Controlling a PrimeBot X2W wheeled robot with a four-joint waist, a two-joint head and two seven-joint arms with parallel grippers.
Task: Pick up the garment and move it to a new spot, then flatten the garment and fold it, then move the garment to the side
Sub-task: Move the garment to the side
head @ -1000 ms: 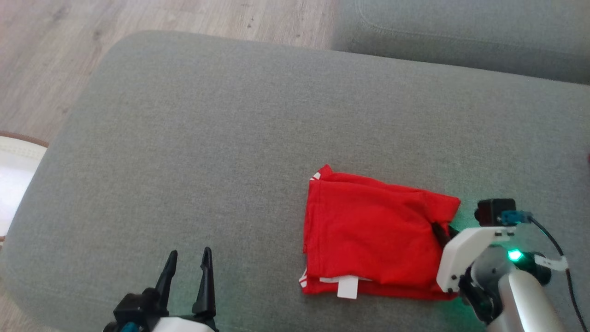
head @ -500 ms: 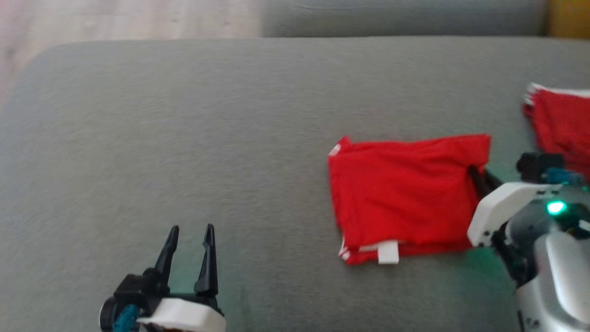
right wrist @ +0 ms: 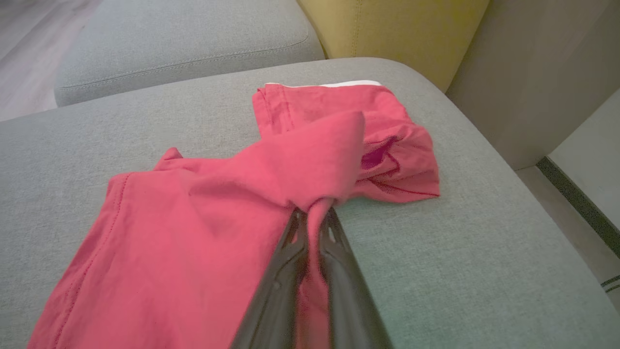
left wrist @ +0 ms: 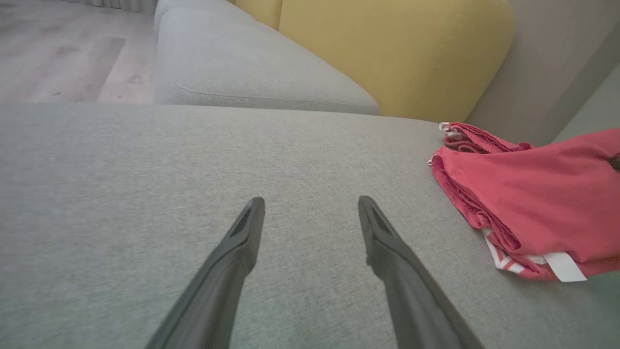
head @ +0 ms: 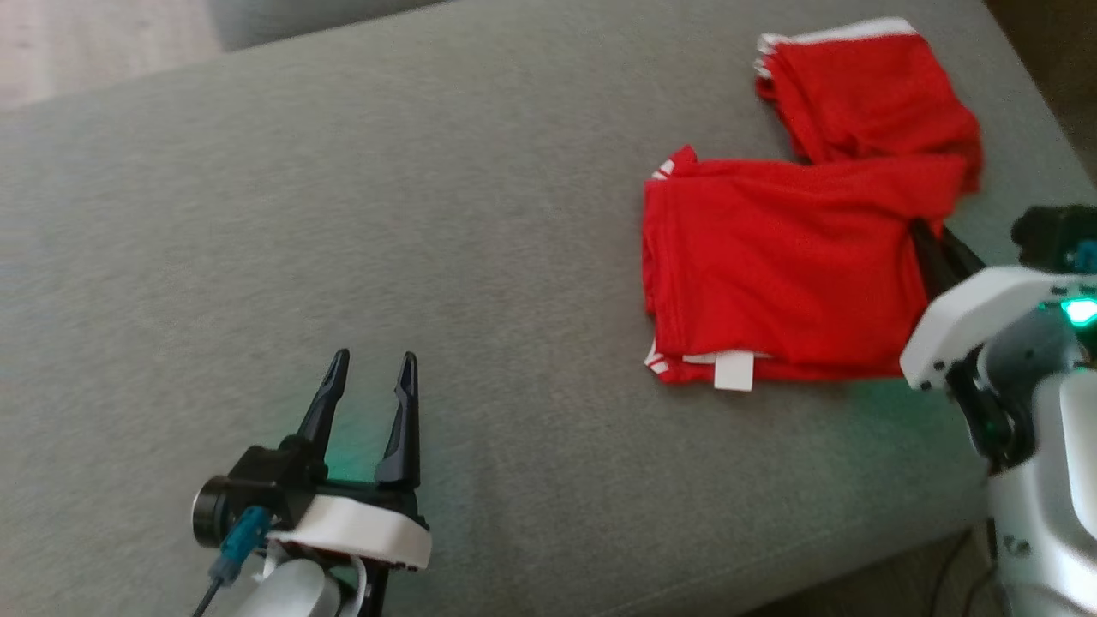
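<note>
The garment (head: 771, 274) is a red folded piece with white trim and a white tag, lying on the right part of a grey cushion (head: 428, 214). My right gripper (head: 930, 248) is shut on its right edge. In the right wrist view that edge bunches up between the closed fingers (right wrist: 312, 213), slightly raised, while the rest of the garment (right wrist: 193, 218) lies flat. My left gripper (head: 373, 360) is open over bare cushion, well left of the garment. The left wrist view has the spread left gripper (left wrist: 311, 201) with nothing inside, and the garment (left wrist: 533, 194) off to its right.
A second red folded piece (head: 866, 86) lies just behind the garment near the cushion's far right corner, touching it. The cushion's right edge (right wrist: 484, 135) drops off close by. Beyond stand a yellow backrest (left wrist: 387, 48) and another grey cushion (left wrist: 242, 63). Wood floor (head: 86, 43) lies at far left.
My right gripper has closed on the garment's right edge. The head view has swung to the right, bringing the second red piece into sight. The left gripper stays open.
</note>
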